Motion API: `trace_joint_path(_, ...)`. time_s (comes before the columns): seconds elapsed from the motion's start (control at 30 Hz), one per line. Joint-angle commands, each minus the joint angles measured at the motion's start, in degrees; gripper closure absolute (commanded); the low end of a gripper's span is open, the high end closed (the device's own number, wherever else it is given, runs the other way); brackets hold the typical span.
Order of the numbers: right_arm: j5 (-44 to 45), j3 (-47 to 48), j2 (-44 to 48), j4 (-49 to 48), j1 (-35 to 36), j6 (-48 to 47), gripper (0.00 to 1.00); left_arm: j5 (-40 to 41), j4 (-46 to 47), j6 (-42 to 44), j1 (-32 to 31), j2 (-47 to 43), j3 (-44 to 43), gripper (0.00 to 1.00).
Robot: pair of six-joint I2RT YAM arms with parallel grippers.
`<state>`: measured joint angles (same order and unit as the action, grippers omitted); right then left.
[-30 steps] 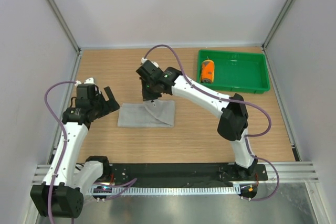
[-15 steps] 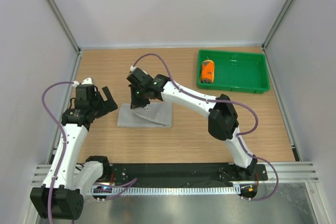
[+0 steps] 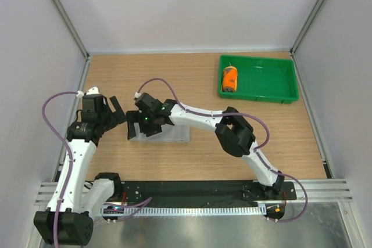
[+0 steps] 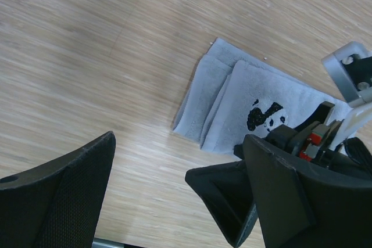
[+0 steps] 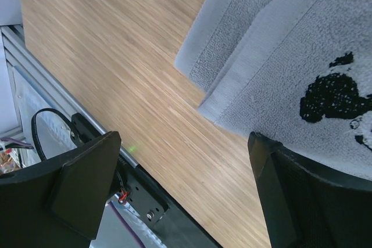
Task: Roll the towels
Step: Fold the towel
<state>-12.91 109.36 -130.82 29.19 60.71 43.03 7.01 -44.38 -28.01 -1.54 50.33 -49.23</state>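
The light grey towel (image 3: 171, 133) lies folded flat on the wooden table, a black panda print (image 5: 334, 94) on its upper layer. My right gripper (image 3: 143, 124) hovers open over the towel's left end; in the right wrist view one fingertip (image 5: 290, 190) is over the grey towel (image 5: 279, 45) and the other over bare wood. Just left of the towel, my left gripper (image 3: 114, 113) stands open and holds nothing. Its wrist view shows the grey towel (image 4: 229, 97) ahead and the right gripper's body over part of the towel. The orange towel (image 3: 230, 78) lies rolled up in the green tray (image 3: 261, 97).
The green tray sits at the table's back right corner. Grey walls with metal posts close in the table on three sides. A black rail (image 3: 197, 190) with the arm bases runs along the near edge; purple cables loop off both arms.
My right gripper has swept left and nearer across the grey towel to its left end, and its jaws have gone from shut to open. The left arm drifted slightly left.
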Motion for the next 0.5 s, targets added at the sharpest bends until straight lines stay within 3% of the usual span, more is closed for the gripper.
trace_joint_path(0.0,0.25,-1.6,9.77,-5.02,-1.46,-1.71,0.0,-0.5,1.14,-0.03,-0.3,-0.76,-0.25,0.09)
trace_joint_path(0.13,0.69,-5.9,16.72,-5.11,-4.98,-2.77,0.0,-1.64,1.05,0.06,-0.3,-1.02,-0.6,0.11)
trace_joint_path(0.27,1.04,-16.15,23.94,-5.28,-10.33,-3.47,0.01,-3.22,1.05,0.24,-0.48,-1.02,-0.78,0.11)
trace_joint_path(0.47,-1.24,-28.23,28.17,-6.96,-21.67,-6.62,0.2,-5.96,2.81,-0.55,-5.65,2.14,-0.34,0.16)
